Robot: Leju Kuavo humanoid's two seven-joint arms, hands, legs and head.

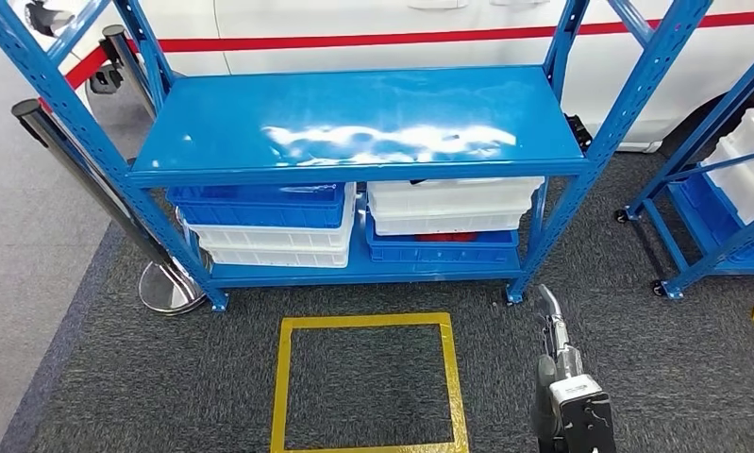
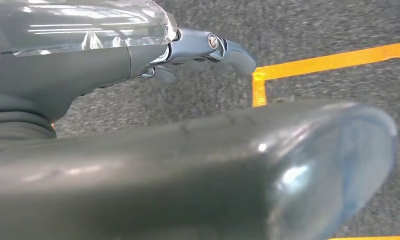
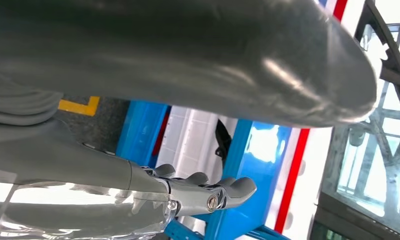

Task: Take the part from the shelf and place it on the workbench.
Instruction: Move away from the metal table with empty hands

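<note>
From the head view, a blue shelf [image 1: 354, 123] stands ahead with a bare, glossy top board. Below it sit white bins [image 1: 453, 203] and blue bins [image 1: 257, 203]. The part is most likely the dark piece poking up over the rim of the right white bin; too little of it shows to name it. It looks small and rigid, so probably light and easy to pinch, best taken by the end that sticks up. A yellow taped square [image 1: 365, 382] marks the carpet in front. The right hand [image 1: 549, 307] is held up, pointing forward, holding nothing.

In the left wrist view, the left hand [image 2: 208, 47] hangs over the carpet beside a corner of the yellow tape, fingers stretched out loosely, thumb apart, nothing in its hold.

In the right wrist view, the right hand's fingers [image 3: 228, 187] lie slightly curled and apart from the thumb, empty, with the shelf post and the dark part [image 3: 221, 137] beyond.
</note>
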